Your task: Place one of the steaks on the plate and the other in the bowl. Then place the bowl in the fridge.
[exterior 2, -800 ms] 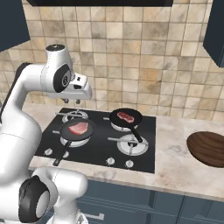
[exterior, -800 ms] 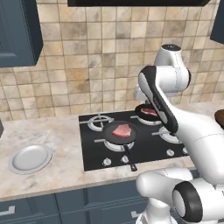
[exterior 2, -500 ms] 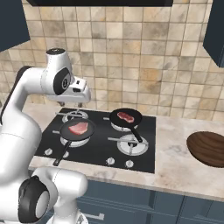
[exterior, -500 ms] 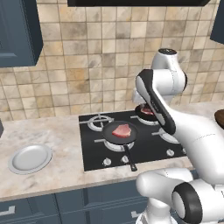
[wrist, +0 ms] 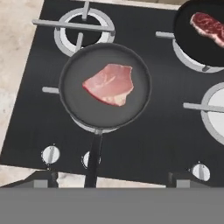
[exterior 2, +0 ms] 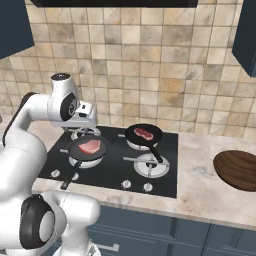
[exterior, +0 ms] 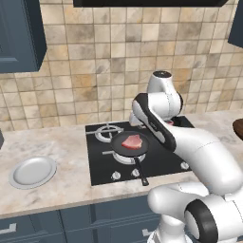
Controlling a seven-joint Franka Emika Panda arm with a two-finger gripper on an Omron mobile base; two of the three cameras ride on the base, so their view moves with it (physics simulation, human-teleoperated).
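Hovering above the black hob [wrist: 144,131], the jaws stand wide and empty, their tips at the lower corners of the hand view, with clear air between them and the near frying pan [wrist: 105,85] — its rim ringing open dark floor around the pink steak [wrist: 109,84] and its handle running back between the tips. That steak lies up ahead of the jaws, near mid-pan, its long axis slanting, broad end upper right and narrower end left. The darker steak [wrist: 209,26] sits in the far pan [wrist: 197,39] ahead to the right; the plate [exterior: 32,172] and the bowl [exterior 2: 239,169] rest on the counter [exterior: 71,185] at opposite sides of the hob.
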